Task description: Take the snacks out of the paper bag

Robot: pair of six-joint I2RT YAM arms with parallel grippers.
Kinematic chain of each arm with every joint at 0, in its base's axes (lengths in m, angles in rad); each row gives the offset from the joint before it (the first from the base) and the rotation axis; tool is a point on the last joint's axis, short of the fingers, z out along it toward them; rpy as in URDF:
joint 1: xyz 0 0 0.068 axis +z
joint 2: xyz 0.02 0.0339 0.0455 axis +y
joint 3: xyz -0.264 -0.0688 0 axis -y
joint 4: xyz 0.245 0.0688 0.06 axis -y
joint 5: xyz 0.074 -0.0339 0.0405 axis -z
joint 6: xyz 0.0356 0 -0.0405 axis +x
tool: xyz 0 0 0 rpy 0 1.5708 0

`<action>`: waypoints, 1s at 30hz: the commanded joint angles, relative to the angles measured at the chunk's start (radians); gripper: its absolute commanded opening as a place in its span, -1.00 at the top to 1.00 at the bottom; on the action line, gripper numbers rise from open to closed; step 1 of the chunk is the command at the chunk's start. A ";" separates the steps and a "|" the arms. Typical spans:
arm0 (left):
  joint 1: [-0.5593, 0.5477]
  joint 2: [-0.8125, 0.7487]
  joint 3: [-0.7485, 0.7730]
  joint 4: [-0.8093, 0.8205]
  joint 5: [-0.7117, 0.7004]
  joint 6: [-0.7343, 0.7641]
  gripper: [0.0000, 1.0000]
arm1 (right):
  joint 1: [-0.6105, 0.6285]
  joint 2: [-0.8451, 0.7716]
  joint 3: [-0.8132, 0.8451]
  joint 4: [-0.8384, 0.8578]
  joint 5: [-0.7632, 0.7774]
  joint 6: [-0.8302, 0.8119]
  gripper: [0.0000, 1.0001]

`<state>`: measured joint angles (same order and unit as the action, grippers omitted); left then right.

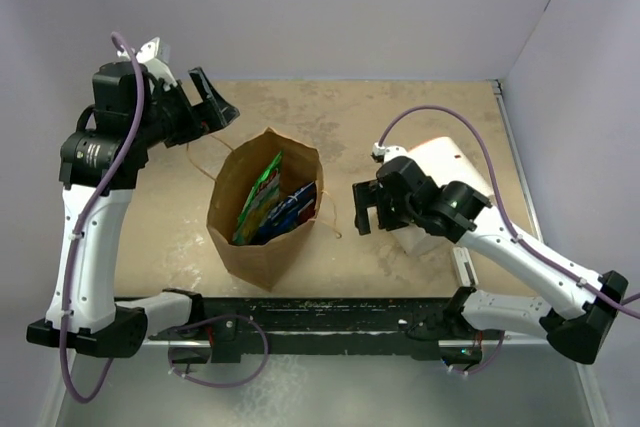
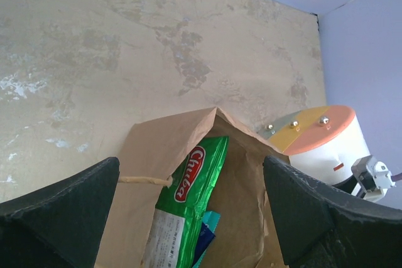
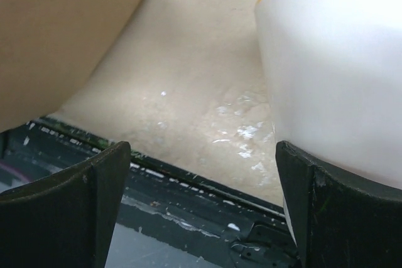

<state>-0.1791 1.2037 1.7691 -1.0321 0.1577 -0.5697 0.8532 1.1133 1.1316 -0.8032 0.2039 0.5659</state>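
Observation:
The brown paper bag (image 1: 240, 237) stands upright and open in the middle of the table. Inside it stand a green "Chuba" snack packet (image 1: 262, 192) and a dark blue packet (image 1: 292, 209). In the left wrist view the bag (image 2: 154, 155) shows the Chuba packet (image 2: 195, 192) and a blue packet (image 2: 206, 236) behind it. My left gripper (image 1: 212, 107) is open and empty, raised behind the bag's far left rim. My right gripper (image 1: 364, 207) is open and empty, just right of the bag, whose side shows in the right wrist view (image 3: 56, 36).
A white cylindrical container (image 1: 445, 172) with an orange lid stands right of the bag, behind my right gripper; it also shows in the left wrist view (image 2: 326, 145) and close in the right wrist view (image 3: 333, 73). The table's black front edge (image 3: 188, 180) lies below the right gripper.

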 commanded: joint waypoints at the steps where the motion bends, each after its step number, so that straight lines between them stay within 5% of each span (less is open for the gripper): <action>1: 0.003 0.014 -0.010 0.065 0.033 -0.039 -0.98 | -0.076 -0.010 0.011 -0.086 0.160 -0.020 -0.99; 11: 0.003 0.033 0.068 0.013 0.014 -0.018 -0.98 | -0.100 -0.061 0.132 -0.003 0.037 -0.093 -0.99; 17: 0.003 -0.024 0.092 -0.082 -0.045 0.028 -0.98 | -0.100 -0.137 0.202 -0.004 0.079 0.068 -0.99; 30: 0.003 -0.123 0.052 -0.272 -0.002 0.021 -0.98 | -0.099 -0.123 0.212 0.223 -0.259 0.471 -1.00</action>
<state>-0.1791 1.0737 1.8214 -1.2495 0.1253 -0.5568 0.7563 0.9382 1.3209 -0.7101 0.0597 0.8551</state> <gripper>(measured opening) 0.990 0.996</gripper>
